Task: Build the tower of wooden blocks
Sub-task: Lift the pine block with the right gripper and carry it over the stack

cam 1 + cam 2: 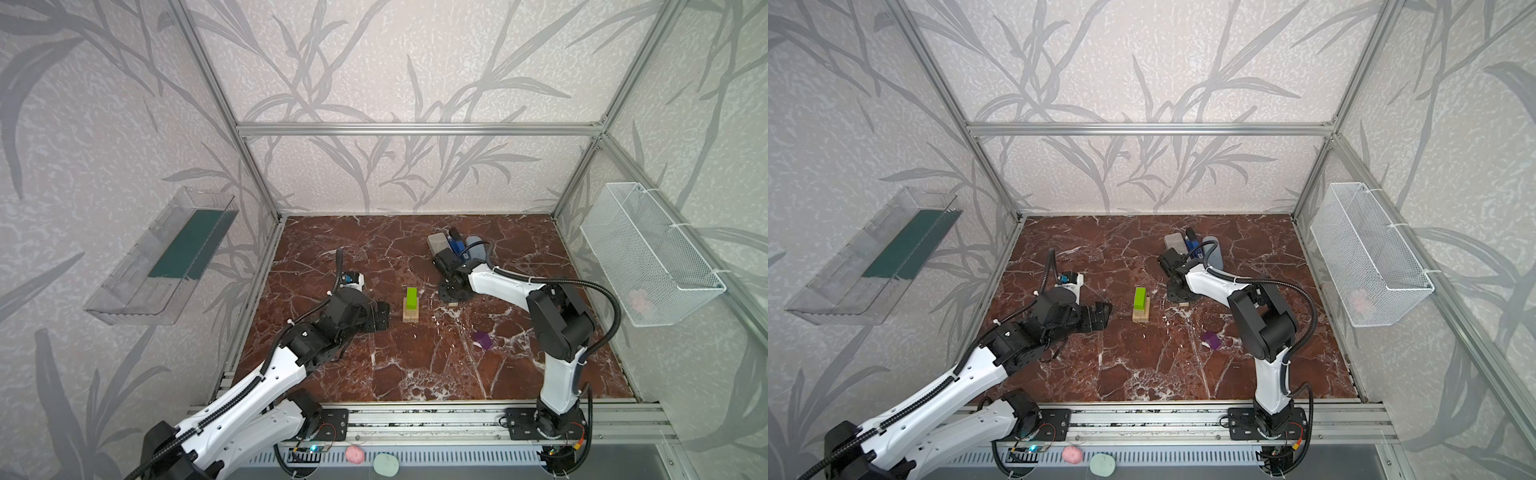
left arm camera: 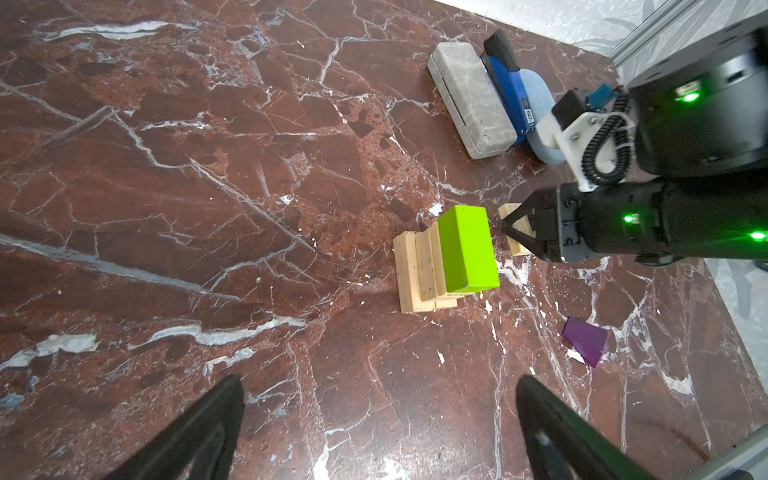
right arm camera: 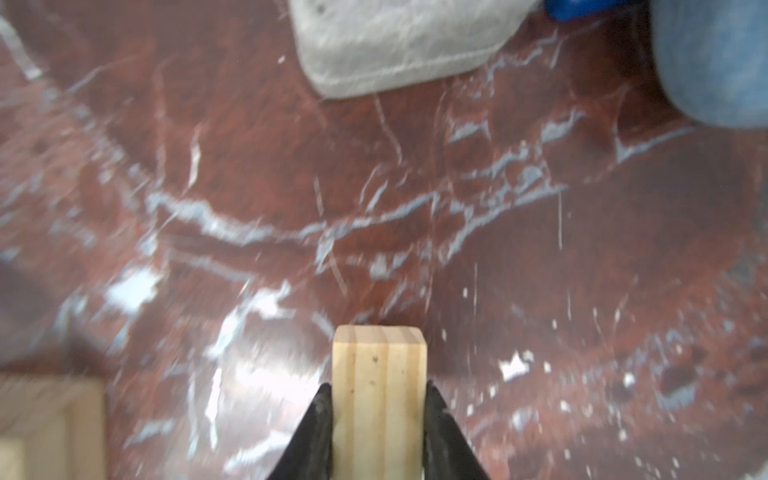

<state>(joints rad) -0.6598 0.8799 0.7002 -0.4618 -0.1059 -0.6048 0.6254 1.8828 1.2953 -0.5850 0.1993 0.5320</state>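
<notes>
Fingers (image 3: 440,432) of the right gripper (image 3: 380,392), arm bent low over the marbled red worktop (image 1: 415,365), pinch a pale wood plank (image 3: 380,365) just beside the tower (image 2: 415,270), stepped planks capped by a glossy lime-green block (image 2: 467,249). Left gripper (image 2: 380,380) fingers stand spread wide and empty near it; a purple block (image 2: 584,340) lies apart.

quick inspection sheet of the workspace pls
surface: red-brown marble tabletop, white-veined
job's things: tower of pale planks topped by lime-green block; purple block lies apart
clutter: grey slab, blue tool, oval case together at the back
grippers: right gripper jaws closed on a plank; left gripper jaws wide, empty
cables: black hoses on both arms, clear of the blocks
surroundings: clear tray and mesh basket on the walls
</notes>
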